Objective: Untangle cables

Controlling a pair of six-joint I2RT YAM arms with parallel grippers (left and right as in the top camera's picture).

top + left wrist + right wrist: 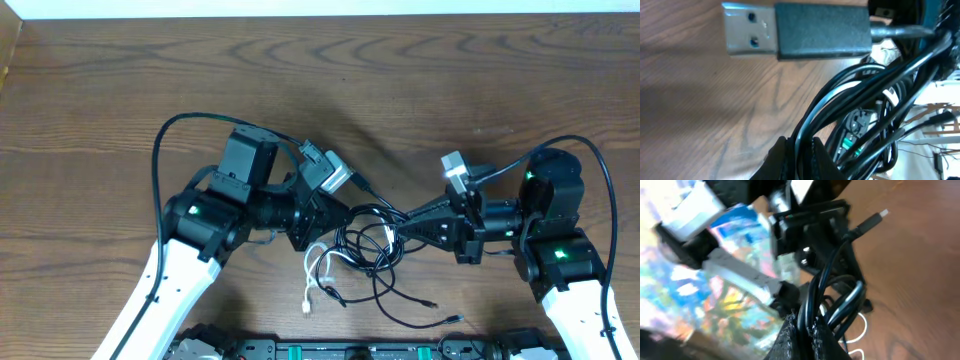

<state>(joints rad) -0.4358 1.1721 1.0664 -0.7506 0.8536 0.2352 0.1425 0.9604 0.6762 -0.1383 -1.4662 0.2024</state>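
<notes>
The cables (pixel 366 243) hang knotted in the air over the table's middle, between my two grippers. Several black loops make up the knot. A short white cable (pixel 313 272) trails toward the front, and loose black ends with small plugs (pixel 432 302) run out to the front right. My left gripper (pixel 343 226) is shut on black strands at the knot's left side; the left wrist view shows those strands (pixel 816 117) pinched in my left gripper (pixel 799 146), with a USB plug (pixel 795 31) above. My right gripper (pixel 400 232) is shut on a black cable (pixel 810 300), which rises from my right gripper (pixel 806 324).
Thick black robot wires (pixel 160 160) arc over both arms. The table's brown wood (pixel 400 90) stretches behind the knot. A black rail (pixel 340 350) runs along the front edge between the arm bases.
</notes>
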